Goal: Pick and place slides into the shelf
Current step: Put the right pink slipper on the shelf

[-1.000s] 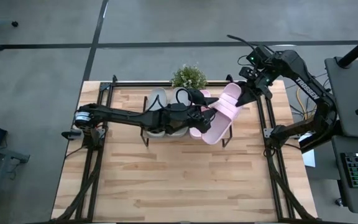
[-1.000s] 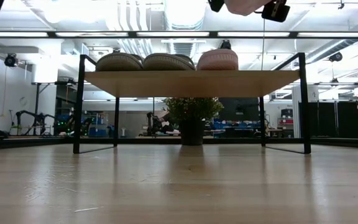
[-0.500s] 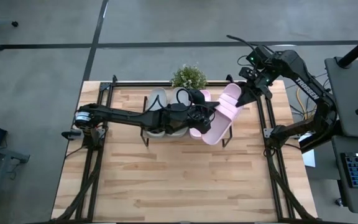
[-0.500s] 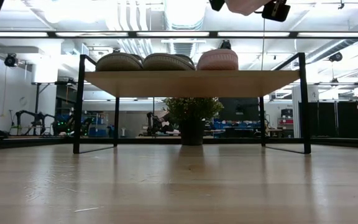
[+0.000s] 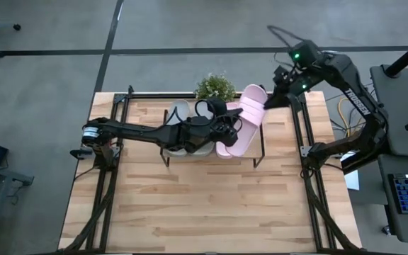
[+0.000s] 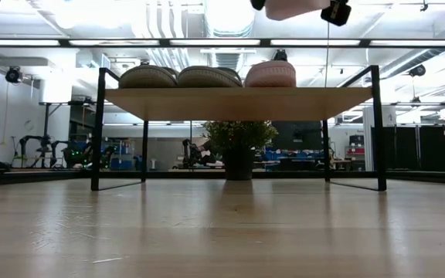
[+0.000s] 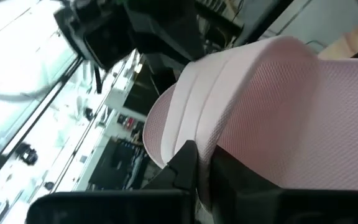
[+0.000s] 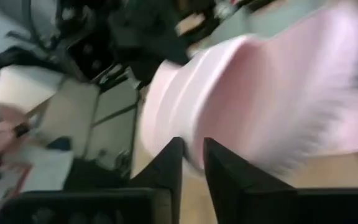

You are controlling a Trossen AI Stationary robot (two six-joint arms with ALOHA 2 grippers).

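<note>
3 of 4 done imo: both grey-green slides point(image 6: 178, 76) + one pink slide point(image 6: 270, 74) sit on the shelf point(image 6: 238, 101), centre frame. Last pink slide point(image 5: 251, 106) is up in the air, upper right; right gripper point(image 5: 273, 99) pinching its end, left gripper point(image 5: 234, 124) clamped on it too. Just needs setting down.

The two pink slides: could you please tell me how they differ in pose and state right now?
One pink slide lies flat on the shelf, beside the grey-green pair; the other pink slide hangs tilted above the shelf's far right part. The lying one has no claw at it; the raised one has the left claw clamped on it and the right claw at its end. Both are pale pink with wide straps.
</note>
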